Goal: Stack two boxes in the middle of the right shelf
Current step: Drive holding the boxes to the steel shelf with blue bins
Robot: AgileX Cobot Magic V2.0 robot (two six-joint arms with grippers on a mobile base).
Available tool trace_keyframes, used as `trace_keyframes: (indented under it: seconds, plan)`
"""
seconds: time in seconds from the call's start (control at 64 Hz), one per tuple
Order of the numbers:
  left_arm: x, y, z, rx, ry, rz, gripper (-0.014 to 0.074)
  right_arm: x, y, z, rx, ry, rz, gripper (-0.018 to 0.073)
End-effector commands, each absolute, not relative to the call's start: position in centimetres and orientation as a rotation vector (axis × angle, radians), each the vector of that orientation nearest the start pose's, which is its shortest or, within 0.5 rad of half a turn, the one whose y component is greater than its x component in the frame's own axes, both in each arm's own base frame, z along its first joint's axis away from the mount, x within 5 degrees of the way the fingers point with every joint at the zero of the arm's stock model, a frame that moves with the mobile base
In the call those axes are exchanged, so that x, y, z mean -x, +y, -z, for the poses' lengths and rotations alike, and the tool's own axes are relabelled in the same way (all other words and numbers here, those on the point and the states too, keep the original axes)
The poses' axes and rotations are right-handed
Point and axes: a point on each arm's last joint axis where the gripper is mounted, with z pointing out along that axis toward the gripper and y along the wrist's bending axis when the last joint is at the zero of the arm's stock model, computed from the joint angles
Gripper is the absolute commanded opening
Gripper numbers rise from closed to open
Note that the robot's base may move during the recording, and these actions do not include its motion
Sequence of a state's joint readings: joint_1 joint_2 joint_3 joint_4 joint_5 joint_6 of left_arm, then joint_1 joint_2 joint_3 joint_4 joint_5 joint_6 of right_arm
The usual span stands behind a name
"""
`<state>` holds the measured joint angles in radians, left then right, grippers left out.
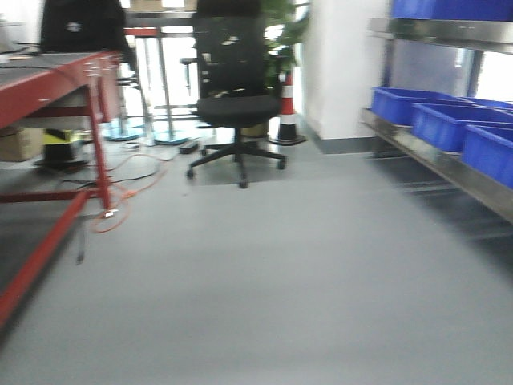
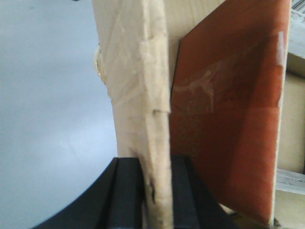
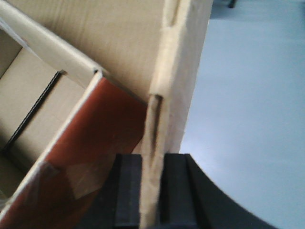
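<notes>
Box [image 2: 133, 71] held off the floor between both arms: left end effector [image 2: 155, 191] pinched shut on one wall, right end effector [image 3: 152, 191] on another. Likely transport step. Shelf [image 1: 481, 191] with blue bins [image 1: 437, 120] sits ahead-right. Next: turn, align with middle level.

Brown corrugated box [image 2: 136, 71], top open, creased wall edge upright and pinched in left gripper [image 2: 156, 191]; reddish, taped inner flap [image 2: 228, 119] just beside it; right gripper [image 3: 152, 191] pinches another wall edge. Stainless-steel shelf [image 1: 437, 164] at far right of front view, blurred.
</notes>
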<state>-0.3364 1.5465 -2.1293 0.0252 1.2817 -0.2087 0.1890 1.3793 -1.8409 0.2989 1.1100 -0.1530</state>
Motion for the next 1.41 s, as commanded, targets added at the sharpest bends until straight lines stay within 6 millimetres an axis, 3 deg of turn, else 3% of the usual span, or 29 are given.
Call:
trace_keyframes:
  seconds: [0.0, 1.391]
  plan:
    - [-27.0, -9.14, -53.9, -0.127, 2.105, 0.306, -0.0111, -24.84, 7.09, -52.15, 0.37, 2.018, -0.39, -0.0155]
    - [-27.0, -9.14, -53.9, -0.127, 2.105, 0.306, -0.0111, -24.84, 7.09, -52.15, 0.37, 2.018, -0.39, -0.0155]
